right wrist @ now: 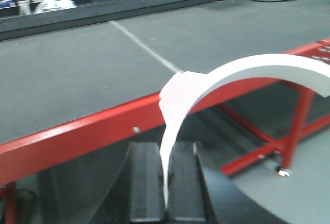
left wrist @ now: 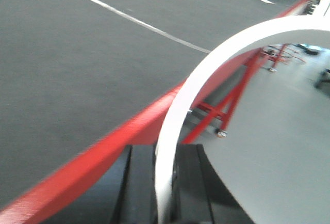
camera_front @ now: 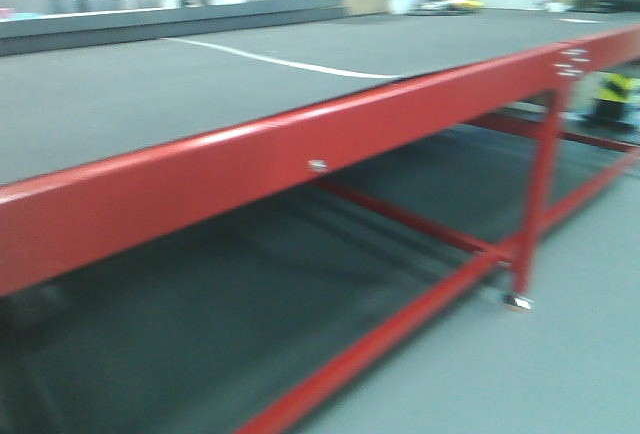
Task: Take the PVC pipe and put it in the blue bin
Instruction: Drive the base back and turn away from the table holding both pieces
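A curved white PVC pipe wall (left wrist: 206, 64) arcs up and to the right out of my left gripper (left wrist: 165, 150), whose black fingers are shut on its lower end. In the right wrist view a similar white PVC pipe arc (right wrist: 247, 69) rises from my right gripper (right wrist: 165, 147), which pinches its thin edge. Whether both hold the same piece I cannot tell. Both grippers hang just off the red front rail (right wrist: 93, 136) of the table. The blue bin is out of view. Neither gripper shows in the front view.
A long table with a dark grey top (camera_front: 150, 84) and a red frame (camera_front: 300, 144) crosses the front view, with a white line (camera_front: 290, 64) on it. A red leg (camera_front: 535, 204) stands on grey floor (camera_front: 580, 354). Clutter and a yellow-black object (camera_front: 615, 89) lie beyond.
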Action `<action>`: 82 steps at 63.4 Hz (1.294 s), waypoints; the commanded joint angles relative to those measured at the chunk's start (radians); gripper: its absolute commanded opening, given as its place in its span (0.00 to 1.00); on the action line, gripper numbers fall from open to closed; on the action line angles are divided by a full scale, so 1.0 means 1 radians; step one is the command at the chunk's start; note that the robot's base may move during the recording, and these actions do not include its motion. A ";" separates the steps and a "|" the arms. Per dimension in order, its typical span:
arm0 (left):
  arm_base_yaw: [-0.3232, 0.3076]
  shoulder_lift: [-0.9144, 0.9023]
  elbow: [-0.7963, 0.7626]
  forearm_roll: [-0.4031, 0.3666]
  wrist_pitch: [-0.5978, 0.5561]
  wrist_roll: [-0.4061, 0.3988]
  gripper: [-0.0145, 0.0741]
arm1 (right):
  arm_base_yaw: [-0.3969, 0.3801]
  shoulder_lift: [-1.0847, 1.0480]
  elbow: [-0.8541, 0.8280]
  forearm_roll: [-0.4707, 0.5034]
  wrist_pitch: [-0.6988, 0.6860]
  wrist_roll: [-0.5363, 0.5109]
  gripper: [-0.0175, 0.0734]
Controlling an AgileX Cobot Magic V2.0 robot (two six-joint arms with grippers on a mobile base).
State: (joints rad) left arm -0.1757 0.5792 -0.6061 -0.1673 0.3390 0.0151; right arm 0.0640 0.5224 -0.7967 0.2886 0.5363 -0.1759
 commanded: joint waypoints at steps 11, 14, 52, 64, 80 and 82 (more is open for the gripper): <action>0.002 -0.006 -0.003 -0.007 -0.024 -0.008 0.04 | 0.000 -0.006 -0.002 -0.005 -0.028 -0.009 0.01; 0.002 -0.006 -0.003 -0.007 -0.024 -0.008 0.04 | 0.000 -0.006 -0.002 -0.005 -0.028 -0.009 0.01; 0.002 -0.006 -0.003 -0.007 -0.024 -0.008 0.04 | 0.000 -0.006 -0.002 -0.005 -0.028 -0.009 0.01; 0.002 -0.006 -0.003 -0.007 -0.024 -0.008 0.04 | 0.000 -0.006 -0.002 -0.005 -0.028 -0.009 0.01; 0.002 -0.006 -0.003 -0.007 -0.024 -0.008 0.04 | 0.000 -0.006 -0.002 -0.005 -0.028 -0.009 0.01; 0.002 -0.006 -0.003 -0.007 -0.024 -0.008 0.04 | 0.000 -0.006 -0.002 -0.005 -0.028 -0.009 0.01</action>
State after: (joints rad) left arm -0.1757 0.5792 -0.6061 -0.1673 0.3390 0.0151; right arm 0.0640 0.5224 -0.7967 0.2868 0.5363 -0.1759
